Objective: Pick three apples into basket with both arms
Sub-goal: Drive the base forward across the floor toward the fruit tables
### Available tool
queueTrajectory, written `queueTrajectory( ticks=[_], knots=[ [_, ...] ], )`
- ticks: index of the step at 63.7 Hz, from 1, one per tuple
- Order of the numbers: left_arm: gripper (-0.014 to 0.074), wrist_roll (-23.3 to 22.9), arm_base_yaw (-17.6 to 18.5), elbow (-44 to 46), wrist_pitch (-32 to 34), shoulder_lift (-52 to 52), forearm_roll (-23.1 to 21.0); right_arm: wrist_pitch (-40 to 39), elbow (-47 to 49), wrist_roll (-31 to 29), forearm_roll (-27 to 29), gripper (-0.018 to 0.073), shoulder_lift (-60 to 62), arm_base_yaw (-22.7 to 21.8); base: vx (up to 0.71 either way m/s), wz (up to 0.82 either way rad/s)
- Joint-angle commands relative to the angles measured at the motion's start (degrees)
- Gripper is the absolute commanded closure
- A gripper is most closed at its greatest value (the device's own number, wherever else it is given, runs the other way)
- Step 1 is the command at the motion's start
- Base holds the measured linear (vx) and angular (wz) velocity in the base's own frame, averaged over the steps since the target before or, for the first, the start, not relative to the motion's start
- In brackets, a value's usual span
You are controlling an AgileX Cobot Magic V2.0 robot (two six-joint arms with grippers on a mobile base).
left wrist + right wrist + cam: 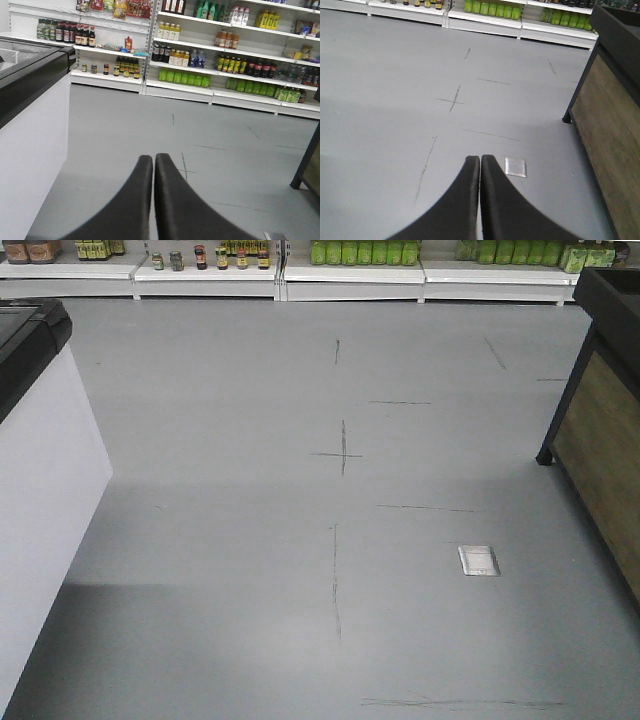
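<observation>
The left gripper [153, 159] is closed: its two black fingers [132, 205] lie pressed together along a thin seam, and nothing is between them. In the left wrist view its long axis runs from 6 o'clock up to 12 o'clock, so the tips point over the grey floor [225, 150] toward the shelves [220, 92] at 12 o'clock, where a row of green bottles [184, 76] stands on the lowest board. A white cabinet [35, 140] with a black top is at 9 o'clock from this gripper. The right gripper [480, 159] is also closed on nothing, the fingers meeting at the tips. Its long axis also goes from 6 to 12 o'clock, pointing along the floor toward a cross mark [454, 101]. A small metal plate [516, 167] lies in the floor just beside its tips, at 3 o'clock. A dark stand with a wooden side [607, 140] is further away at 3 o'clock. Both grippers hang above the floor and touch nothing.
</observation>
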State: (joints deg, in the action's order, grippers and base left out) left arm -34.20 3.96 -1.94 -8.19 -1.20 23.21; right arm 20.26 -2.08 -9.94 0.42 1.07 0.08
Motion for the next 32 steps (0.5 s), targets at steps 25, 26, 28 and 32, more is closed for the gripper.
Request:
queueTrajectory(
  ticks=[25, 26, 28, 32],
  knots=[
    [0.0603, -0.3, 0.4, 0.6, 4.2, -0.4, 0.2, -4.1, 1.8, -0.6, -0.4, 0.0568, 0.3, -0.1, 0.16, 0.09],
    [0.0603, -0.3, 0.4, 0.6, 4.2, -0.4, 0.2, -4.1, 1.8, -0.6, -0.4, 0.0568, 0.3, -0.1, 0.19, 0.2],
    [0.0603, -0.3, 0.4, 0.6, 4.2, -0.4, 0.2, -4.1, 1.8, -0.6, -0.4, 0.0568, 0.3, -0.1, 0.19, 0.2],
    [0.0603, -0.3, 0.4, 0.6, 4.2, -0.4, 0.2, -4.1, 1.8, -0.6, -0.4, 0.0568, 0.3, -0.1, 0.19, 0.18]
  ],
)
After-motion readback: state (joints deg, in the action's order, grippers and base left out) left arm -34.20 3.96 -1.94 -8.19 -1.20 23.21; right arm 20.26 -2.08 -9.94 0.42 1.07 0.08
